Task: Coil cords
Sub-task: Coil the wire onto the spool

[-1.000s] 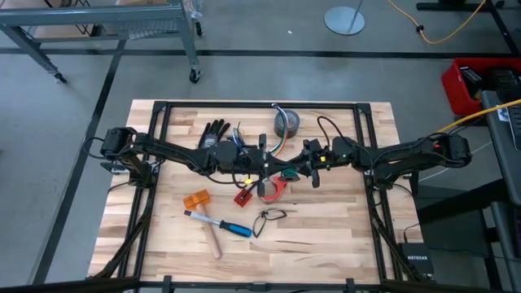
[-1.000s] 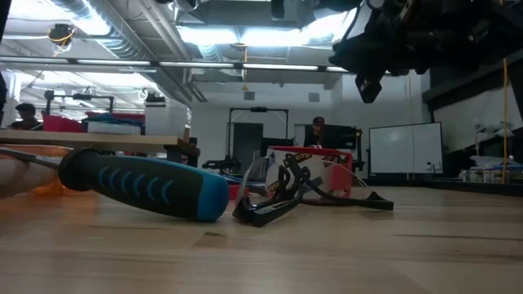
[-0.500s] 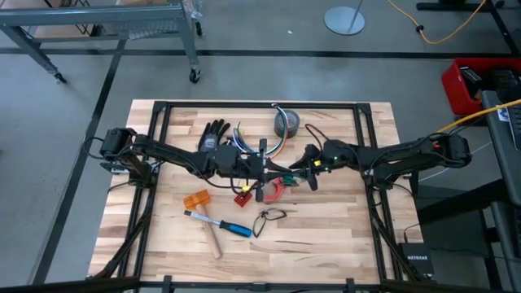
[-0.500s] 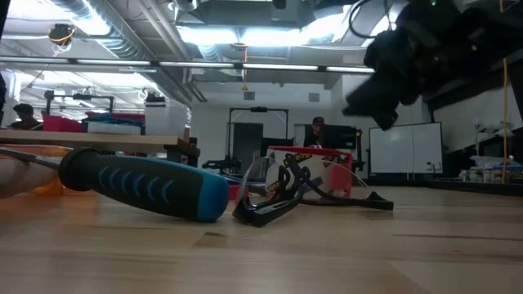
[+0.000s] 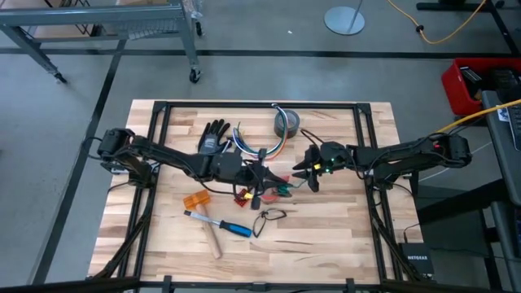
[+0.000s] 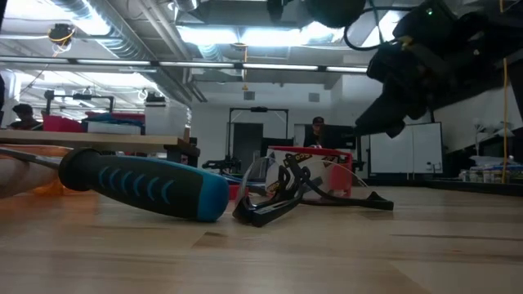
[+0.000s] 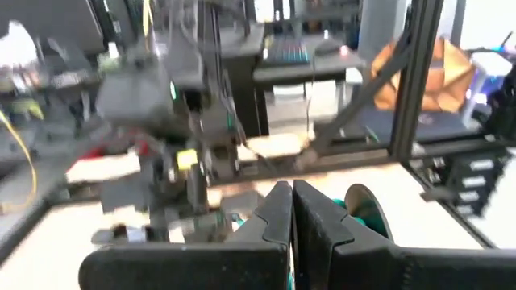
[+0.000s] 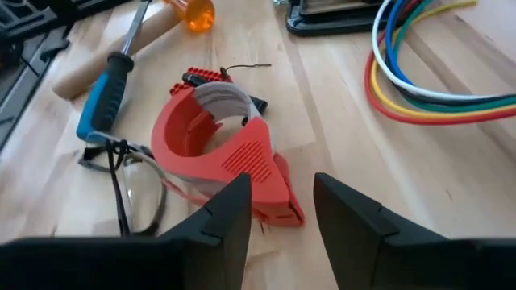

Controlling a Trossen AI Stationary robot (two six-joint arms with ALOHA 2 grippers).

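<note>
The cords (image 5: 259, 148) are a loose bundle of blue, yellow, white, red and green wires. They lie on the wooden table between a black glove (image 5: 213, 133) and a grey tape roll (image 5: 286, 124), and also show in the right wrist view (image 8: 419, 89). No gripper touches them. My left gripper (image 5: 262, 183) is shut on a green spool, held level just on the near side of the cords. My right gripper (image 5: 305, 169) is open (image 8: 282, 209) and hangs above a red tape dispenser (image 8: 222, 153), with the cords beside it.
A blue-handled screwdriver (image 5: 232, 228) and a wooden-handled tool (image 5: 213, 242) lie near the front. A pair of black-framed glasses, a red block (image 5: 242, 196) and an orange piece (image 5: 195, 200) lie by the dispenser. The black frame rails (image 5: 362, 138) border the table.
My left gripper has gone toward the table's near edge and a little lower. My right gripper has gone lower. The cords have stayed where they were.
</note>
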